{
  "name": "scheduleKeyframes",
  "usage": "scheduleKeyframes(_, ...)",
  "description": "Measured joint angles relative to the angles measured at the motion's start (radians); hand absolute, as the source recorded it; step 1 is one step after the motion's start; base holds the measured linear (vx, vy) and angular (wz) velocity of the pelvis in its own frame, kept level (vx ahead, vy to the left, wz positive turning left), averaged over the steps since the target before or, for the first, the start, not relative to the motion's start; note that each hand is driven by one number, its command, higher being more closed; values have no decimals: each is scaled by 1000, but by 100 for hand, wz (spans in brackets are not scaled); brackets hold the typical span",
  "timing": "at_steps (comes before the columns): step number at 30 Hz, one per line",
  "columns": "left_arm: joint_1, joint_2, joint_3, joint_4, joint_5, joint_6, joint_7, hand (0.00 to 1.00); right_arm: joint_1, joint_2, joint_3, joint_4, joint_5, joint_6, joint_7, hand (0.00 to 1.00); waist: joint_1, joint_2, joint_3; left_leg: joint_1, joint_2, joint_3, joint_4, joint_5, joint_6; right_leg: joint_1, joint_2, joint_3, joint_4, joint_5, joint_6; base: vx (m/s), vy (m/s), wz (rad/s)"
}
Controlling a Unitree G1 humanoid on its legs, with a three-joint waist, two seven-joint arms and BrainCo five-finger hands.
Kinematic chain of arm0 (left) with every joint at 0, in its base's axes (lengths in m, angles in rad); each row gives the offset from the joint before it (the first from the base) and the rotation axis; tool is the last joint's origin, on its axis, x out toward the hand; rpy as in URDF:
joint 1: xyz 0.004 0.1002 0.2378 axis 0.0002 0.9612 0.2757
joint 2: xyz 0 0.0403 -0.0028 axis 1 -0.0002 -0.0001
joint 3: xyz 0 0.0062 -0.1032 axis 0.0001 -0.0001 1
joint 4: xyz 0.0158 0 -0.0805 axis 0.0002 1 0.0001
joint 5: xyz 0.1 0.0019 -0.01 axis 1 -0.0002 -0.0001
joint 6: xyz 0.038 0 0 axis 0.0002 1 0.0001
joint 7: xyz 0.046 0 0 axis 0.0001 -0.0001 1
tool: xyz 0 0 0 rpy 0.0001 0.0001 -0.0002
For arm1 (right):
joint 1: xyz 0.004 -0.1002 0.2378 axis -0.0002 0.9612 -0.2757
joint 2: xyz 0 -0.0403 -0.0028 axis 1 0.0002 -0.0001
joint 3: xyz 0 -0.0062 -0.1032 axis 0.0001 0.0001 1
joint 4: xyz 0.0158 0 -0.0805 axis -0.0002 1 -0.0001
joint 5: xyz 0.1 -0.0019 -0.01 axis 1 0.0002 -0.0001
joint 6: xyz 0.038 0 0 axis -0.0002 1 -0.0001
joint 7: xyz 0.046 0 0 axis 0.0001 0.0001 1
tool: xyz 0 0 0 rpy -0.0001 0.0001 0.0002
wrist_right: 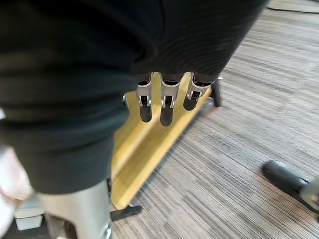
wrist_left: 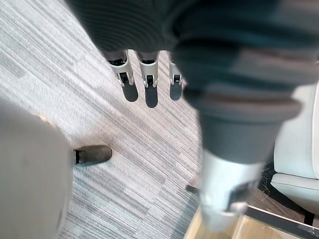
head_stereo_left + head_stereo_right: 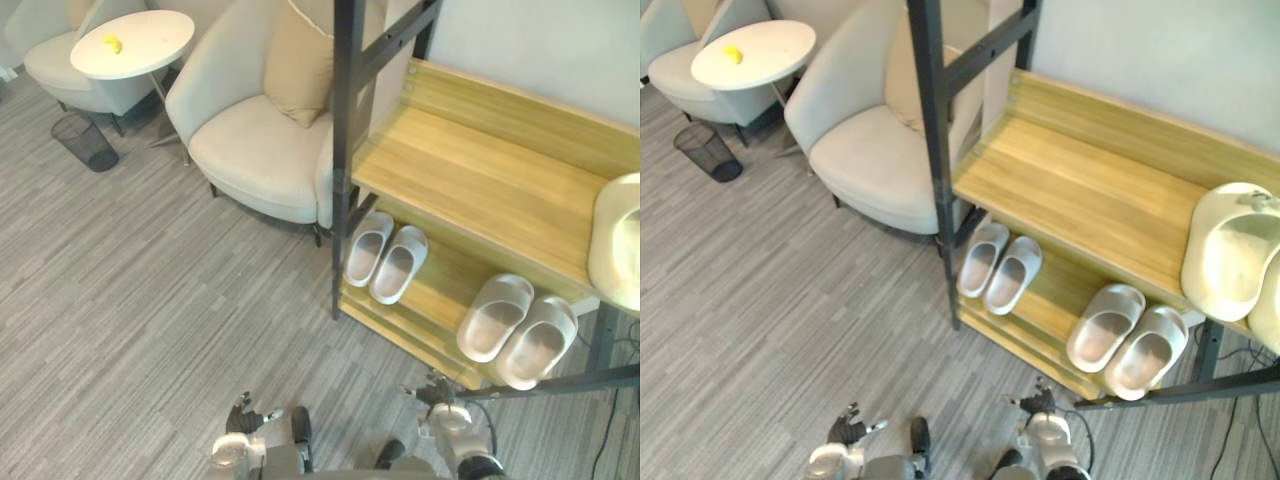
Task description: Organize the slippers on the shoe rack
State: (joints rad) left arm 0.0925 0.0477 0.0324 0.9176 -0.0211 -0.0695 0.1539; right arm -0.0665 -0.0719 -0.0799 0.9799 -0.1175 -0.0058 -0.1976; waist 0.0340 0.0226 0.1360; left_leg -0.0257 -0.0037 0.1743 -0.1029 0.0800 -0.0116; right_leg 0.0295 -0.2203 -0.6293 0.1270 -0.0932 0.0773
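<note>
The shoe rack has light wooden shelves in a dark metal frame. On its lower shelf one pair of white slippers lies near the left post and a second white pair lies further right. Another white slipper rests at the right end of the upper shelf. My left hand hangs low over the carpet, fingers straight and holding nothing. In front of the rack's lower edge my right hand is likewise empty, its fingers straight.
A cream armchair with a cushion stands right against the rack's left post. Behind it are a round white side table with a small yellow thing, a second chair and a dark wire bin. Grey carpet lies before the rack.
</note>
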Motion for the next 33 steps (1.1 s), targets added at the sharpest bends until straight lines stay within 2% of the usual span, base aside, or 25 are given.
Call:
scheduleKeyframes(1,2,1,8,6,1,0,0,0,0,2,0,6,-1,4,2,0,1,-4,5,15,-9,-4,0,-17,2,2,-21,1,38,-29,6,1,70,12)
scheduleKeyframes(4,1,22,20,9,2,8,-1,0,9,17,-27,18,-1,14,3,0,-4,-50,18,29,-71,-84,6,-45,32,-3,-108,10,195,-140,58,-10,44,48)
scheduleKeyframes(5,-2,27,20,12,6,11,-2,0,22,28,-53,17,-1,15,3,0,-7,-63,19,23,-91,-109,42,-57,49,7,-107,41,206,-176,95,40,5,112)
scheduleKeyframes(6,-2,28,21,8,16,10,-1,0,41,33,-77,15,0,15,3,0,-11,-74,18,-13,-103,-110,139,-96,63,16,-88,105,219,-209,159,106,-8,126)
scheduleKeyframes(7,-2,22,30,2,17,10,-1,0,70,25,-76,14,-1,14,4,0,-11,-74,21,-48,-111,-165,234,-160,71,-9,-81,221,333,-180,134,140,22,113)
scheduleKeyframes(8,-6,14,39,0,18,10,1,0,70,23,-74,14,-1,17,7,0,-7,-61,26,-59,-109,-195,267,-180,78,-87,-75,335,481,-148,85,152,12,120)
scheduleKeyframes(9,-14,10,49,1,18,11,3,0,68,30,-77,11,3,18,10,0,-19,-28,26,-74,-88,-255,286,-197,70,-159,3,476,495,-202,61,137,4,105)
scheduleKeyframes(11,-15,12,51,14,18,12,10,0,56,34,-57,16,2,14,22,0,-21,-32,34,-77,-80,-325,276,-196,68,-223,97,600,421,-213,53,164,-58,124)
scheduleKeyframes(12,-20,16,51,24,19,12,11,0,57,35,-57,16,1,15,23,0,-26,-42,35,-72,-94,-374,278,-199,62,-231,118,623,345,-194,30,194,-100,142)
scheduleKeyframes(14,-22,19,76,23,16,10,18,0,65,40,-55,20,0,20,24,0,-18,-78,24,-45,-121,-426,291,-218,45,-238,108,598,258,-138,-15,283,-182,124)
scheduleKeyframes(15,-21,12,94,24,16,10,20,0,68,43,-55,20,0,23,25,0,-16,-74,24,-44,-125,-460,319,-242,35,-229,113,579,254,-103,-34,322,-224,91)
scheduleKeyframes(16,-18,3,98,26,15,10,19,0,67,43,-56,19,0,24,25,0,-15,-69,10,-43,-115,-476,337,-261,23,-200,118,550,238,-114,-38,352,-210,64)
scheduleKeyframes(17,-8,-6,101,26,15,10,19,0,60,46,-57,15,0,24,25,0,-6,-48,0,-45,-98,-486,340,-273,14,-187,130,523,221,-118,-44,275,-150,43)
scheduleKeyframes(20,-7,-28,109,4,16,12,19,0,47,54,-59,14,2,23,25,0,-1,-19,-2,-59,-78,-466,384,-271,6,-151,141,457,207,-114,-49,351,-169,54)
scheduleKeyframes(21,-4,-35,108,-3,16,12,19,0,50,60,-63,14,2,24,25,0,-2,-18,-1,-52,-71,-455,396,-268,3,-153,142,445,246,-114,-49,204,-118,44)
scheduleKeyframes(22,-16,-46,108,-9,15,12,19,0,47,62,-66,-4,3,25,24,0,2,-3,12,-32,-46,-457,417,-270,-5,-208,163,436,363,-141,-53,193,-129,34)
scheduleKeyframes(23,-10,-48,106,-9,12,12,19,0,51,64,-64,-29,3,21,22,0,2,5,5,-20,-27,-454,420,-282,-25,-187,189,453,221,-130,-65,139,-95,30)
scheduleKeyframes(24,-5,-42,108,-15,11,12,18,0,49,72,-64,-36,3,17,21,0,5,-20,-5,-13,-32,-452,420,-292,-38,-174,184,458,110,-16,-78,175,-120,28)
scheduleKeyframes(25,-13,-44,109,-8,11,14,18,0,46,73,-66,-47,3,14,21,0,3,-8,-9,-4,-8,-458,420,-326,-55,-162,197,436,105,-22,-98,186,-96,24)
scheduleKeyframes(26,-15,-57,107,-9,11,14,17,0,43,71,-69,-53,3,14,21,0,4,-2,-15,-6,2,-451,421,-327,-56,-161,202,428,98,-21,-100,251,-105,27)
scheduleKeyframes(28,-25,-75,106,-11,14,16,17,0,48,69,-74,-51,5,16,19,0,0,7,-7,-9,9,-408,440,-324,-62,-128,203,409,70,-21,-101,200,-38,31)
scheduleKeyframes(30,-42,-81,104,-4,17,16,17,0,70,76,-74,-50,9,20,19,0,-2,-9,10,-47,-3,-311,551,-325,-81,-61,168,379,42,-24,-106,106,24,49)
scheduleKeyframes(32,-52,-81,94,-6,18,16,17,0,74,72,-74,-49,9,22,19,0,-6,-23,19,-94,39,-170,591,-343,-81,-26,131,329,39,-26,-103,41,57,62)
scheduleKeyframes(33,-54,-81,84,-4,18,17,17,0,74,67,-74,-51,9,21,18,0,-6,-19,16,-122,72,-86,561,-328,-75,-21,116,294,39,-34,-90,14,85,64)
